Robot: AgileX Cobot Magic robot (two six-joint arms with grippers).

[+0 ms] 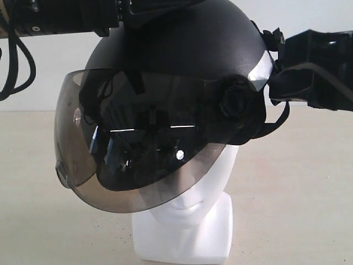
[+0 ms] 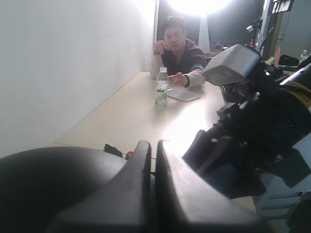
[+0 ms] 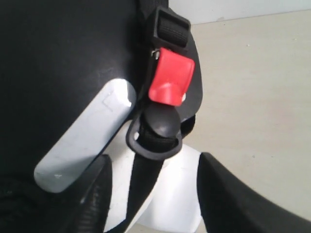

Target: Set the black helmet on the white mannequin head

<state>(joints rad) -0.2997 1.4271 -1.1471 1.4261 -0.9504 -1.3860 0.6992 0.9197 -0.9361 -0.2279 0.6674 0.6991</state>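
Over the bald white mannequin head (image 1: 190,212), matte black visored helmet (image 1: 182,49) hangs tilted; left gripper (image 2: 153,145), pinched closed on top, seemingly steadies it, right gripper (image 3: 154,167) gapes empty.

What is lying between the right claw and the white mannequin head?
The strap of the black helmet, with its red buckle, hangs there; the right wrist view shows it.

1. Overhead: the left arm (image 1: 55,19) crossed the crown of the black helmet (image 1: 182,49) and blocked descent there.
2. Right: the right gripper (image 1: 274,69) occupied the helmet's rear edge.
3. Front: the visor (image 1: 127,182) overhung the white mannequin head (image 1: 193,221).
4. Low: bare table (image 1: 298,193) stood open on both sides of the neck base.
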